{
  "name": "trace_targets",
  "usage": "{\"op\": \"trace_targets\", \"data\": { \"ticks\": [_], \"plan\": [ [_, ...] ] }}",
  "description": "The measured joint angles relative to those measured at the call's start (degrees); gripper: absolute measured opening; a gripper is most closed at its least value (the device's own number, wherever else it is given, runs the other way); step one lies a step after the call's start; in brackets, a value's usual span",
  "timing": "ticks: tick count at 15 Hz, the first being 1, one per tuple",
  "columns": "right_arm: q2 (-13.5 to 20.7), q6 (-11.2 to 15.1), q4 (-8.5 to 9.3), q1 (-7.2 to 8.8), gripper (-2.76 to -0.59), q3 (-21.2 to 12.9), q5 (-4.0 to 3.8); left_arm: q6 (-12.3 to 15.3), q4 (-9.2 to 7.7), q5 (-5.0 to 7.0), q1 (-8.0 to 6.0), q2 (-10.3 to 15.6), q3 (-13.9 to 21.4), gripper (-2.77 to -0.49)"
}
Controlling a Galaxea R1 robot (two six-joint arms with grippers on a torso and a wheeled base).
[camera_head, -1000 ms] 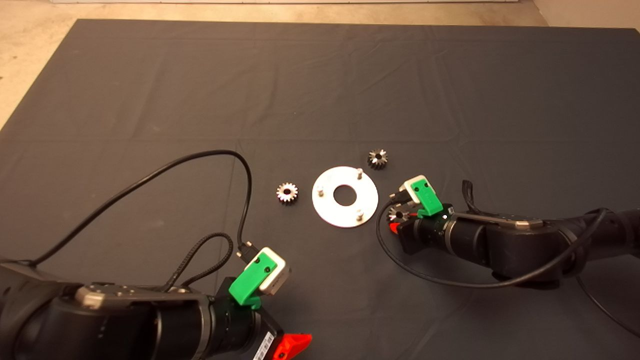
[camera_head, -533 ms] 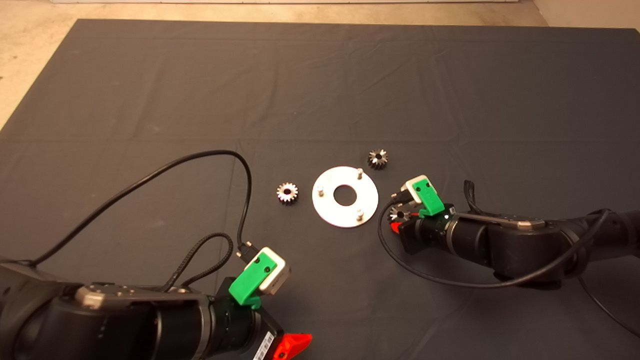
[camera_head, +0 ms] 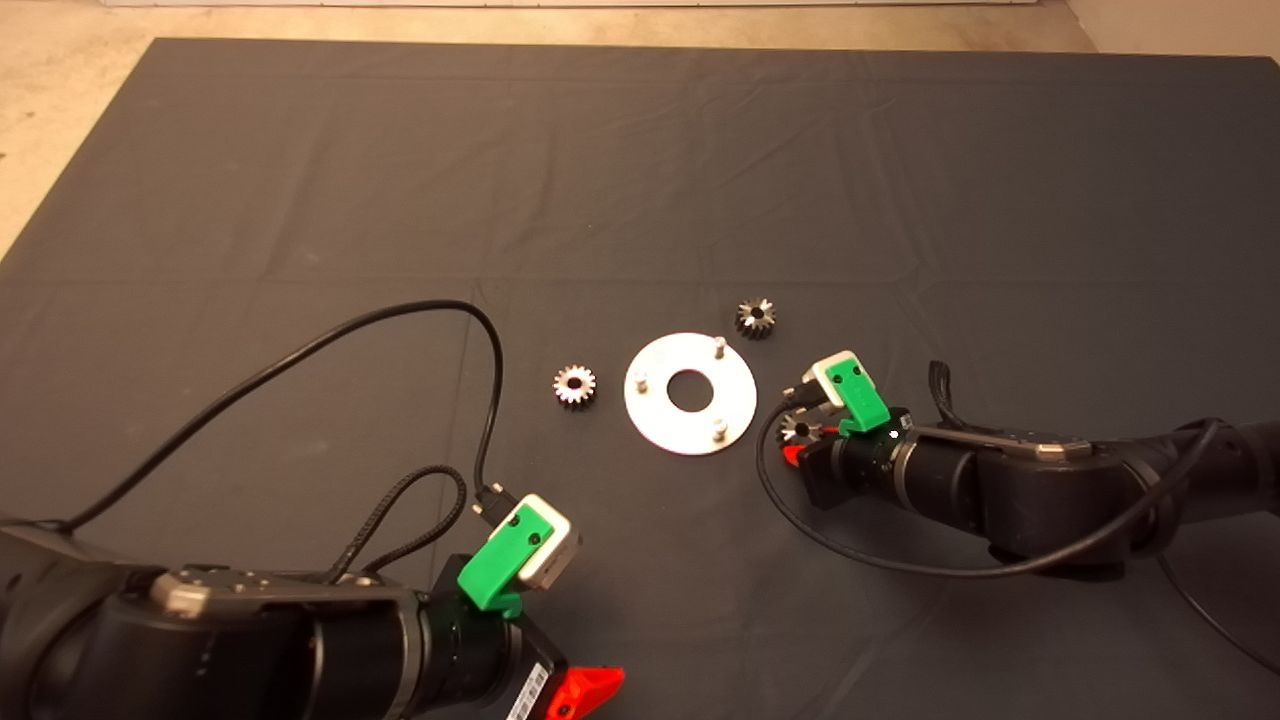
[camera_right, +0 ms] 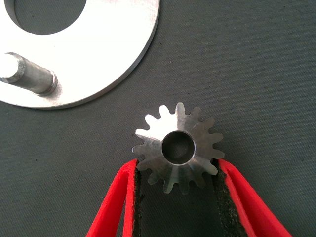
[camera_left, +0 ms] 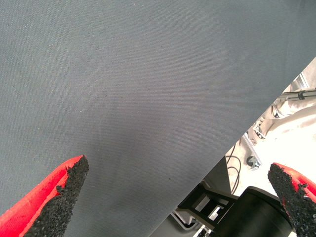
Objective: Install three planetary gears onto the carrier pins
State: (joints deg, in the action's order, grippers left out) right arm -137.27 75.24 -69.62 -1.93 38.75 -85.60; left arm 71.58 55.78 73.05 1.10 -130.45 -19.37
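Observation:
The silver carrier disc (camera_head: 735, 400) lies mid-mat with its three carrier pins (camera_head: 718, 346) upright and bare. One planetary gear (camera_head: 575, 385) lies flat left of the disc, another (camera_head: 755, 318) just behind its far right rim. The third gear (camera_right: 177, 148) lies flat on the mat just right of the disc (camera_right: 113, 54). My right gripper (camera_right: 176, 165) is low over it, and both pads touch its teeth on its near half. My left gripper (camera_left: 177, 170) is parked open at the front left edge.
The dark mat (camera_head: 640, 170) reaches far behind and to both sides of the parts. A black cable (camera_head: 330, 335) loops from the left arm toward the disc, and another cable (camera_head: 770, 480) curves beside the right wrist. Beyond the mat's front edge, robot base parts (camera_left: 261, 143) show.
The right gripper has closed a little at the gear beside the disc. The gears, the disc and the left arm have not moved.

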Motion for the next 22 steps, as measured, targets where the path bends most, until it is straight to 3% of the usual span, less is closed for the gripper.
{"op": "trace_targets", "data": {
  "ticks": [6,7,9,15,22],
  "plan": [
    [0.1,-0.1,0.02,-0.13,-2.53,-1.0,-0.32,0.0,0.13,0.02,-0.02,-0.2,0.0,-0.62],
    [0.2,-0.2,0.0,-0.13,-2.53,-1.8,-0.56,0.0,0.46,0.02,-0.02,-0.3,0.0,-0.62],
    [0.0,-0.2,0.0,-0.13,-2.54,-3.0,-0.3,0.1,1.51,0.02,-0.02,-0.3,0.0,-0.62],
    [0.0,-0.1,-0.13,0.26,-2.55,-6.4,-0.52,0.2,1.52,0.05,-0.02,-0.3,0.0,-0.62],
    [-0.2,0.2,-0.48,3.08,-2.54,-7.6,-0.95,0.2,1.52,0.05,-0.02,-0.3,0.0,-0.62]
  ]
}}
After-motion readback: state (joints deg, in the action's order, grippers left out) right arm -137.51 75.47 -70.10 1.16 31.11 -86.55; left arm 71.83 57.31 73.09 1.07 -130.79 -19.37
